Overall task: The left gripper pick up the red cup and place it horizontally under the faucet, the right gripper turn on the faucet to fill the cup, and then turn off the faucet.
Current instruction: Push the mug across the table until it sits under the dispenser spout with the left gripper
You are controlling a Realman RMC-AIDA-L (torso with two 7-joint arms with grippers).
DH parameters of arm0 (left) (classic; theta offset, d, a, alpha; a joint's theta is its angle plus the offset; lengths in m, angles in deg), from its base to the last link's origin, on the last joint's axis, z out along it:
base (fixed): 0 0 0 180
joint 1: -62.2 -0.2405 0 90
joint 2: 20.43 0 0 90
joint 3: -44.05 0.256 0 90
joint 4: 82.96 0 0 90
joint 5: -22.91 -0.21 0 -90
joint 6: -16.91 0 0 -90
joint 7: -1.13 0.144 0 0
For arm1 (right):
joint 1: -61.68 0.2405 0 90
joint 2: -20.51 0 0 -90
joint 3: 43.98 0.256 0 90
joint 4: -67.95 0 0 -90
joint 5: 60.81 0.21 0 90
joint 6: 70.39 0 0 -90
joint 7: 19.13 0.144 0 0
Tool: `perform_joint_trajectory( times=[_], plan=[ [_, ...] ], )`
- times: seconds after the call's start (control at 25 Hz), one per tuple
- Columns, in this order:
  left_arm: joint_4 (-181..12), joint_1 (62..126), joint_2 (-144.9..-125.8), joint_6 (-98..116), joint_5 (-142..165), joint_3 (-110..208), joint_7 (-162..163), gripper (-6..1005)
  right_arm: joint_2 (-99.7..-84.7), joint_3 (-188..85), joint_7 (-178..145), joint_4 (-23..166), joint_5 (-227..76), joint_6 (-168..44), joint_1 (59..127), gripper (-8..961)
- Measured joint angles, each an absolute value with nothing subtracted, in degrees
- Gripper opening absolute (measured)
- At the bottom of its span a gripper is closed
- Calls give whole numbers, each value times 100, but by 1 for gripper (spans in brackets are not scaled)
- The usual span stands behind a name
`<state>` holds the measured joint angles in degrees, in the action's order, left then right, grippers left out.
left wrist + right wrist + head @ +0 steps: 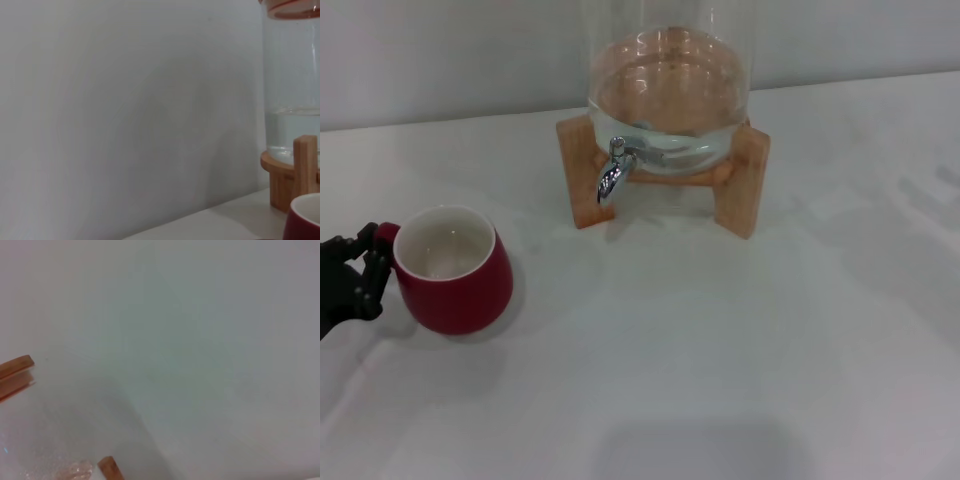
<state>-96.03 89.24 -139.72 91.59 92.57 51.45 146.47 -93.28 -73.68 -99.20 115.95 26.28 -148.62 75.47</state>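
Left tool [360, 275] at red cup [453, 268] handle, upright cup; fingers closed on it — faucet [613, 170] apart.

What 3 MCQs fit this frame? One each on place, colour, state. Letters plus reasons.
1. Where is the red cup relative to the faucet?
A. under it
B. toward the robot's left and nearer
C. behind the stand

2. The cup's inside is:
A. white
B. black
C. red

3. The cup is:
A. on its side
B. upside down
C. upright, empty

Answers:
1 B, the head view shows it well left of the spout, by the left gripper.
2 A, white interior shows.
3 C, the rim faces up with no liquid inside.
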Motion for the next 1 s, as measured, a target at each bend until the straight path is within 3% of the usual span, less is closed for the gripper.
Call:
perform_joint_trajectory(
  times=[1.0],
  plan=[
    [-9150, 9704, -13985, 8282, 9234, 5490, 14543, 133, -9331, -7369, -9946, 11535, 2628, -14962, 7591, 765]
  ],
)
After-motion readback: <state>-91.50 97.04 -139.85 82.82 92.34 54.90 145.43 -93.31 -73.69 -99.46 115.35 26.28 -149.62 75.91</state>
